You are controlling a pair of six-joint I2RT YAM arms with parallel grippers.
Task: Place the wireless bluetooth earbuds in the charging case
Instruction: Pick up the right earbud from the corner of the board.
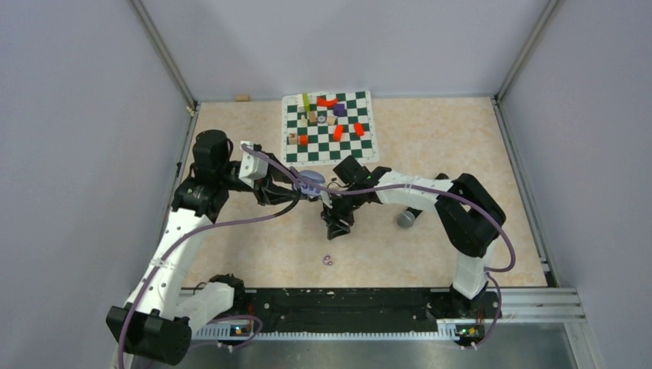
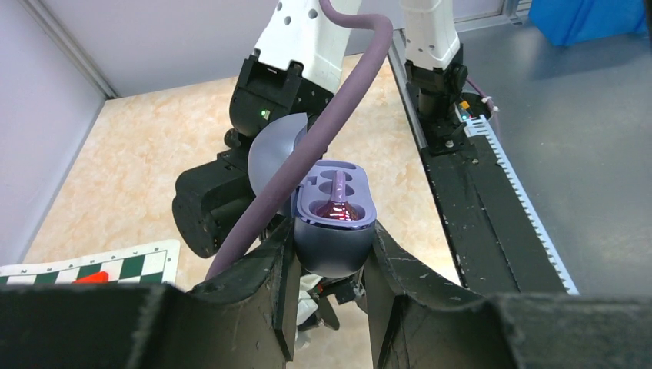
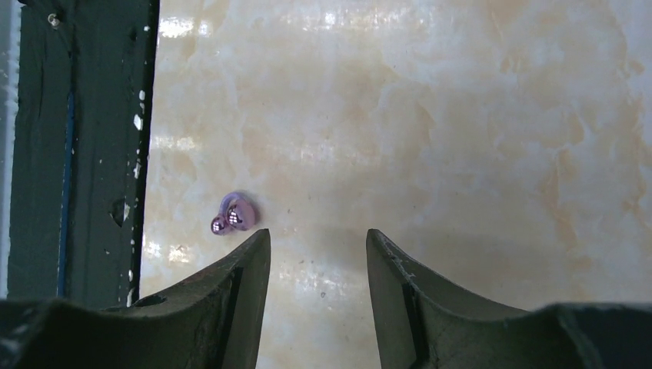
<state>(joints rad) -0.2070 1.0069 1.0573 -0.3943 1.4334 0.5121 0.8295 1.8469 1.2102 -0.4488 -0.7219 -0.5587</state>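
Earbud (image 3: 234,214) stem seemingly points toward base rail (image 3: 77,154).

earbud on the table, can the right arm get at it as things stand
Probably yes: the earbud lies alone on bare table beside the open right gripper, nothing between them.

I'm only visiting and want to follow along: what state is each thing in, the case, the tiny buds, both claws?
left claw: shut on the charging case.
charging case: lid open.
earbud in case: seated in one slot.
loose earbud: lying on the table, untouched.
right claw: open, empty, above the table.
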